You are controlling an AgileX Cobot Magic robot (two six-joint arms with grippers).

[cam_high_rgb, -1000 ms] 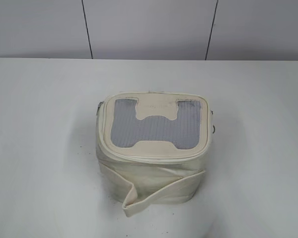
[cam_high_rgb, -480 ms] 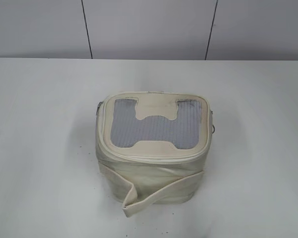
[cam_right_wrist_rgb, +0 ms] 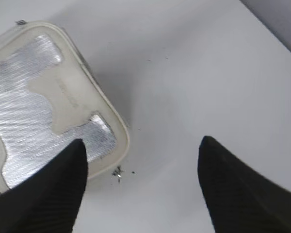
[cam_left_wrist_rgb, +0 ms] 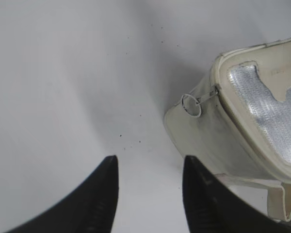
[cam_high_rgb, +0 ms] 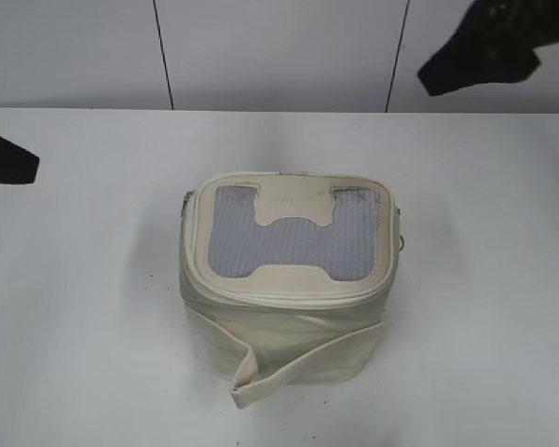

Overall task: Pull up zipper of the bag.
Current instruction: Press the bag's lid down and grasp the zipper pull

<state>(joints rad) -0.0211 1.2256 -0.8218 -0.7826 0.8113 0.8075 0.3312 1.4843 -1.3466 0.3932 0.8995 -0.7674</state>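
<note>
The bag [cam_high_rgb: 289,326] is a small boxy cream-white soft bag standing mid-table, with a grey mesh top [cam_high_rgb: 289,244] and a loose band [cam_high_rgb: 298,368] hanging at its front. The zipper [cam_high_rgb: 289,298] runs around the top rim. One silver slider with a ring pull [cam_left_wrist_rgb: 192,105] hangs at the bag's left end. A small metal piece [cam_right_wrist_rgb: 118,171] shows at the bag's other end in the right wrist view. My left gripper [cam_left_wrist_rgb: 149,162] is open and empty, left of the bag [cam_left_wrist_rgb: 218,141]. My right gripper [cam_right_wrist_rgb: 143,143] is open and empty, above the bag's corner [cam_right_wrist_rgb: 106,141].
The bag stands on a white table [cam_high_rgb: 84,307] in front of a grey panelled wall [cam_high_rgb: 279,51]. My left arm [cam_high_rgb: 7,158] shows as a dark shape at the left edge, my right arm [cam_high_rgb: 480,51] at the top right.
Both arms have come into the exterior view, the left at the left edge and the right at the top right. The bag has not moved.
</note>
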